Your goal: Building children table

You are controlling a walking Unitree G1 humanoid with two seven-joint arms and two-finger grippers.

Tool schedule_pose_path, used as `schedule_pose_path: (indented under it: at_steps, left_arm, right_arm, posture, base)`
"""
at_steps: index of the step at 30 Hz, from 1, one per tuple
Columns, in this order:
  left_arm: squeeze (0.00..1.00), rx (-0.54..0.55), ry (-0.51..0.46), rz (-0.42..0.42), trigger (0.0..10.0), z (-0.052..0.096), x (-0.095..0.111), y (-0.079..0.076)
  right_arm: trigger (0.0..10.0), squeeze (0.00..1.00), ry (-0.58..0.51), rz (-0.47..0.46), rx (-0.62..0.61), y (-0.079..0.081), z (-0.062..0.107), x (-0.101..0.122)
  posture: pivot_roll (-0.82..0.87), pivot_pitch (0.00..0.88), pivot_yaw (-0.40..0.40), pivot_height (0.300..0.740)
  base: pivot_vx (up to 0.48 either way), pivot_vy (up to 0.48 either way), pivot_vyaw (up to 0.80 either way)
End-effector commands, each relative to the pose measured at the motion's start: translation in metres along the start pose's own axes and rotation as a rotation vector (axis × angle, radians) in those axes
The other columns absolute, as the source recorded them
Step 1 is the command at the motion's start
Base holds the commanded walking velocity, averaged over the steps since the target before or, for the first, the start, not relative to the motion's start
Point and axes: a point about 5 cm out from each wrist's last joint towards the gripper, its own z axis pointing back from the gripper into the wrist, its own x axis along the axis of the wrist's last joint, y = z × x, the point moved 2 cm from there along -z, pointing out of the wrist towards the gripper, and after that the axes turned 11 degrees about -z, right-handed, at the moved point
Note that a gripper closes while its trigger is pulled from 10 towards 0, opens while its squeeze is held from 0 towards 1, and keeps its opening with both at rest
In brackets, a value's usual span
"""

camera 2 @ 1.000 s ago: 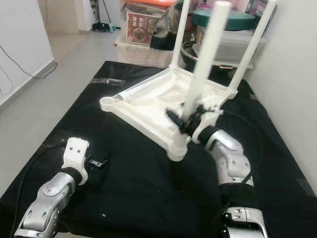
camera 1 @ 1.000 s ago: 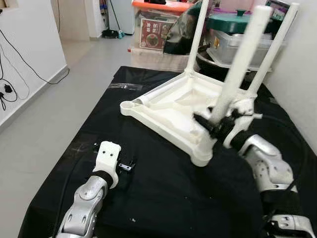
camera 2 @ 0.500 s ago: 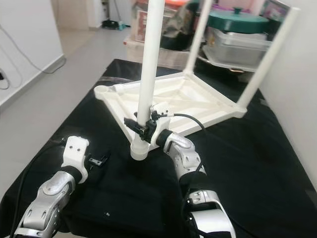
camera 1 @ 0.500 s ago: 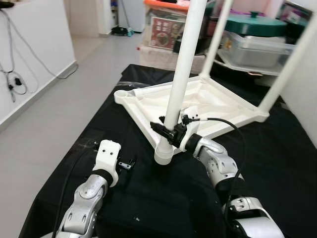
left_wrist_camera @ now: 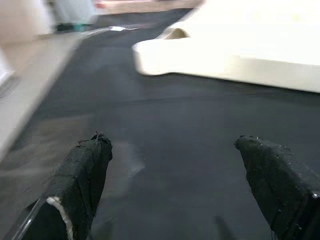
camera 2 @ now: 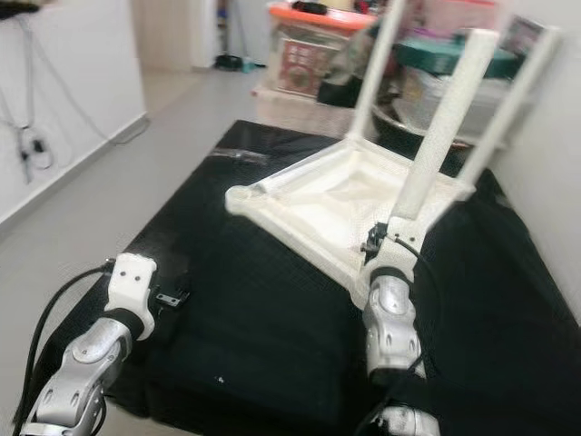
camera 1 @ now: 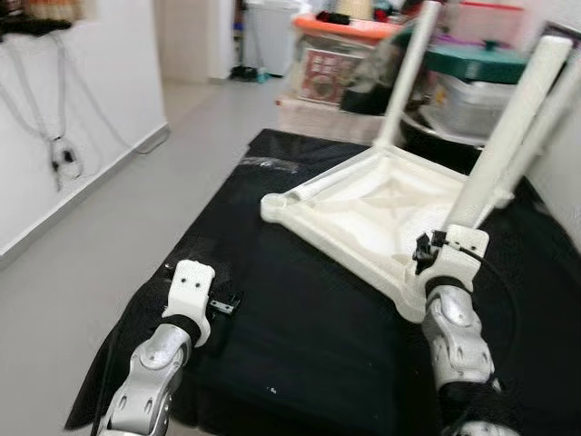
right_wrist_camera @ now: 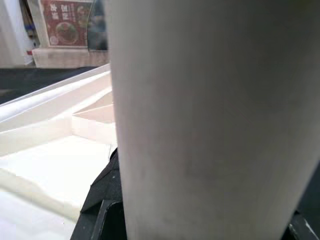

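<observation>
A white children's table [camera 1: 363, 213] lies upside down on a black cloth [camera 1: 300, 345], with three white legs sticking up. My right gripper [camera 1: 434, 254] is shut on the near leg [camera 1: 508, 127] just above its corner socket. In the right wrist view that leg [right_wrist_camera: 210, 115] stands close between my black fingers [right_wrist_camera: 102, 200]. The table's left corner socket [camera 1: 277, 207] holds no leg. My left gripper [camera 1: 222, 304] rests low over the cloth, left of the table, open and holding nothing. Its fingertips [left_wrist_camera: 82, 170] are wide apart.
Behind the table stand storage boxes, one with an orange lid [camera 1: 336, 27], and a container with a teal lid [camera 1: 472, 64]. A white wall with hanging cables [camera 1: 59, 154] runs along the left, beyond a strip of grey floor [camera 1: 118, 218]. Another wall is close on the right.
The right gripper has swung the held leg and the table's near corner to the right, away from the left gripper, and the leg now tilts. The camera view shifted too. The left arm stayed put.
</observation>
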Motion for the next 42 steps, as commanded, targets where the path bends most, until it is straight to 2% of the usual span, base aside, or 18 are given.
schedule_pose_path:
  at_steps: [1,2,4,5,6,9,10,11,14,16,25,28,32,33,35,36,41,42]
  left_arm:
    - [0.00,-0.015,0.008,-0.009,10.0,0.000,-0.002,-0.004]
    - [0.00,-0.017,0.009,-0.010,10.0,0.000,-0.002,-0.004]
    - [0.00,-0.016,0.009,-0.011,10.0,0.000,-0.002,-0.003]
    - [0.00,-0.015,0.009,-0.012,10.0,0.000,-0.002,-0.003]
    - [0.00,-0.011,0.008,-0.013,10.0,0.000,-0.002,-0.002]
    - [0.00,-0.005,0.006,-0.014,10.0,0.000,-0.002,0.000]
    - [0.00,-0.001,0.007,-0.014,10.0,0.000,-0.002,0.001]
    - [0.00,-0.001,0.007,-0.014,10.0,0.000,-0.002,0.001]
    - [0.00,-0.001,0.006,-0.013,10.0,-0.001,-0.002,0.001]
    - [0.00,-0.004,0.003,-0.012,10.0,-0.002,-0.002,-0.001]
    - [0.00,-0.007,0.000,-0.014,10.0,-0.004,-0.001,-0.002]
    - [0.00,-0.002,0.000,-0.018,10.0,-0.004,-0.001,-0.002]
    - [0.00,-0.001,-0.003,-0.019,10.0,-0.004,0.000,-0.002]
    - [0.00,0.000,-0.004,-0.019,10.0,-0.004,0.000,-0.002]
    - [0.00,0.000,-0.005,-0.019,10.0,-0.004,0.000,-0.003]
    - [0.00,0.000,-0.004,-0.019,10.0,-0.003,0.000,-0.003]
    - [0.00,-0.005,0.001,-0.016,10.0,-0.001,-0.002,-0.005]
    - [0.00,-0.005,0.001,-0.016,10.0,-0.001,-0.002,-0.005]
  right_arm:
    - [0.0,0.00,0.079,0.066,-0.013,-0.003,0.005,-0.014]
    - [10.0,0.00,0.086,0.046,0.039,0.006,0.006,-0.013]
    - [10.0,0.00,0.073,-0.003,0.078,0.014,0.006,-0.010]
    - [10.0,0.91,0.068,-0.029,0.105,0.020,0.004,-0.007]
    - [10.0,1.00,0.057,-0.051,0.143,0.026,0.001,-0.001]
    - [10.0,1.00,0.040,-0.061,0.222,0.038,-0.004,0.012]
    - [10.0,0.00,0.041,-0.086,0.327,0.049,-0.009,0.023]
    - [10.0,0.00,0.041,-0.086,0.327,0.049,-0.009,0.023]
    - [10.0,0.00,0.013,-0.168,0.780,0.068,-0.014,0.074]
    - [10.0,0.00,0.039,-0.055,1.001,0.072,-0.001,0.077]
    - [10.0,0.00,0.262,0.037,1.282,0.085,0.024,0.031]
    - [10.0,0.00,0.312,0.012,1.335,0.118,0.029,0.006]
    - [10.0,0.00,0.294,-0.011,1.349,0.129,0.030,0.005]
    - [4.2,0.00,0.282,-0.045,1.338,0.132,0.028,0.008]
    - [4.2,0.00,0.275,-0.068,1.329,0.133,0.027,0.010]
    - [0.0,0.00,0.253,-0.097,1.281,0.133,0.022,0.013]
    - [0.0,0.00,0.153,-0.074,0.761,0.096,-0.015,0.011]
    - [0.0,0.00,0.153,-0.074,0.761,0.096,-0.015,0.011]
  posture:
    - [0.06,0.000,-0.097,0.740]
    - [0.05,0.000,-0.095,0.740]
    - [0.06,0.000,-0.096,0.740]
    - [0.06,0.000,-0.098,0.740]
    - [0.07,0.000,-0.104,0.740]
    - [0.07,0.000,-0.105,0.740]
    - [0.07,0.000,-0.099,0.740]
    - [0.07,0.000,-0.099,0.740]
    - [0.06,0.000,-0.102,0.740]
    - [0.05,0.000,-0.102,0.740]
    - [0.07,0.000,-0.114,0.740]
    - [0.11,0.000,-0.134,0.740]
    - [0.12,0.000,-0.143,0.740]
    - [0.12,0.000,-0.147,0.740]
    - [0.12,0.000,-0.147,0.740]
    - [0.12,0.000,-0.148,0.740]
    - [0.09,0.000,-0.141,0.740]
    - [0.09,0.000,-0.141,0.740]
  base:
    - [0.000,0.000,0.00]
    - [0.000,0.000,0.00]
    - [0.000,0.000,0.00]
    - [0.000,0.000,0.00]
    - [0.000,0.000,0.00]
    - [0.000,0.000,0.00]
    - [0.000,0.000,0.00]
    - [0.000,0.000,0.00]
    - [0.000,0.000,0.00]
    - [0.000,0.000,0.00]
    - [0.000,0.000,0.00]
    - [0.000,0.000,0.00]
    - [0.000,0.000,0.00]
    - [0.000,0.000,0.00]
    - [0.000,0.000,0.00]
    - [0.000,0.000,0.00]
    - [0.000,0.000,0.00]
    - [0.000,0.000,0.00]
